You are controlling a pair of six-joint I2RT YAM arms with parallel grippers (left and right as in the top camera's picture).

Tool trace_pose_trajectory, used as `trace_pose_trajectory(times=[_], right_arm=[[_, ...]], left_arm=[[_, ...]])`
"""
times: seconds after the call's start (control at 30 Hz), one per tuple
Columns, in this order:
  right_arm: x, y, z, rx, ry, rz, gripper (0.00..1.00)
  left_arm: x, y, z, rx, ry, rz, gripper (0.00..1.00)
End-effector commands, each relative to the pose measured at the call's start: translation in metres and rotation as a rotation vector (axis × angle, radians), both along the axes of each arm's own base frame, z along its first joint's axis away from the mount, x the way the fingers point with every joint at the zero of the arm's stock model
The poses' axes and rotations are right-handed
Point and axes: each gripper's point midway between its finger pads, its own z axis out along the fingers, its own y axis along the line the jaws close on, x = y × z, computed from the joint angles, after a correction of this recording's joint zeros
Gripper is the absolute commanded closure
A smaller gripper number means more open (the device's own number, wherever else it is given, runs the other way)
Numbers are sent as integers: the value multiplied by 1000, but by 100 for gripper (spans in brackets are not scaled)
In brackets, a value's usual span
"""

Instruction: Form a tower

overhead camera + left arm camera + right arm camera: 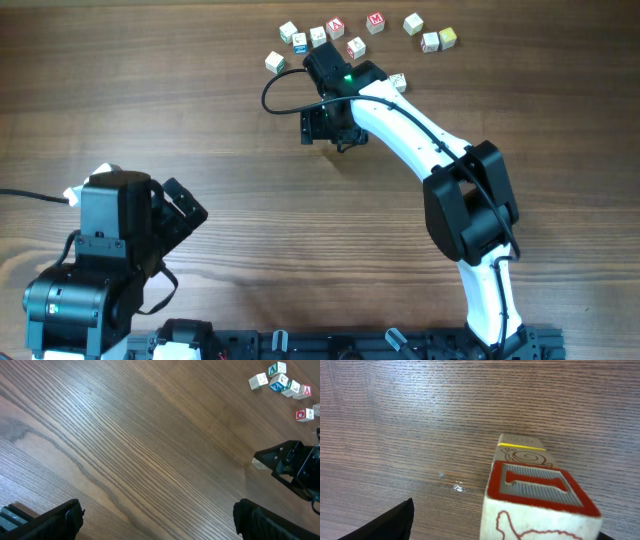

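Counting three cubes in the tower (540, 495), we judge it barely begun; left pincer (160, 522) and right pincer (322, 127) stand spread, loose cubes (355, 47) unstacked.

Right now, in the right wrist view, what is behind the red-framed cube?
Two pale cubes, one with a snail drawing, with a yellow edge between them; the red-framed cube hides part of them.

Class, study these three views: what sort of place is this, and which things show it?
Probably a robotics lab bench: a white robot arm and a black robot arm at one wood-grain table, with wooden letter cubes scattered on it.
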Motion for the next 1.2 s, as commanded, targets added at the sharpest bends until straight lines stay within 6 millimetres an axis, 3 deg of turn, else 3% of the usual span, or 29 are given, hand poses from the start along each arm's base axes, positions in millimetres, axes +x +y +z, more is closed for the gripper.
trace_pose_trajectory(times=[0.0,0.87,0.97,1.07,1.17], right_arm=[[-1,7,15,36,-15,-14,18],[0,4,15,22,-20,-26,18],[1,-7,15,-34,-35,-36,0],[2,-23,38,-98,-94,-53,0],[-2,-57,100,-182,-219,-121,0]], left_arm=[[0,1,-1,-6,2,12,0],[0,1,-1,-6,3,12,0],[0,1,-1,-6,2,12,0],[0,1,-1,-6,3,12,0],[0,1,-1,-6,3,12,0]])
